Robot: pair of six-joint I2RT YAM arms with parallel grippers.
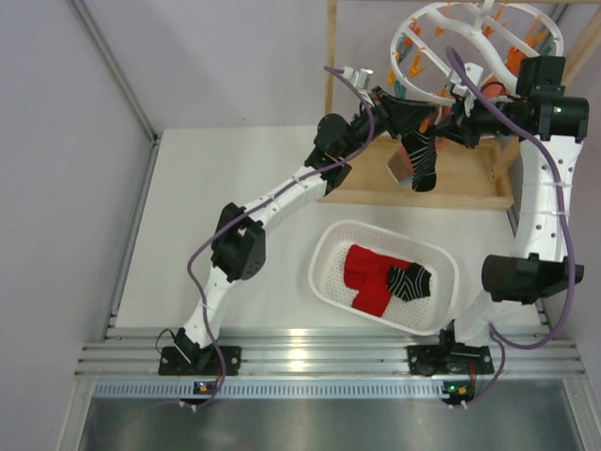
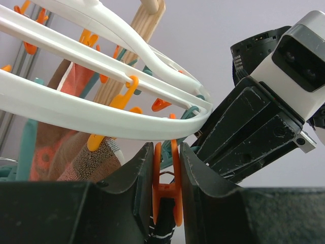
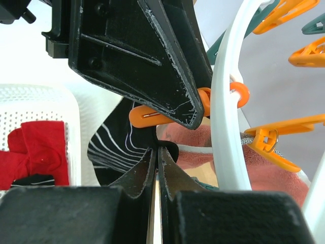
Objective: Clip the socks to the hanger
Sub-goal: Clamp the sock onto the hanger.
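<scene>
The left wrist view shows the left gripper [image 2: 165,148] closed narrowly, squeezing an orange plastic clip [image 2: 167,195] that hangs just below the round white plastic ring hanger [image 2: 76,104] right above its fingertips.

The right wrist view shows the right gripper [image 3: 156,152] fully closed, pinching the upper edge of a black sock with thin white stripes [image 3: 112,147], directly below that clip.

From above, the left arm stretches far forward and rightward, while the right arm rises along the right side and bends leftward, so the two grippers meet tip to tip. The sock dangles beneath them.

Nearer the bases, a white perforated oval basket [image 1: 324,272] on the counter holds bright red socks [image 1: 364,268] and another striped one.
</scene>
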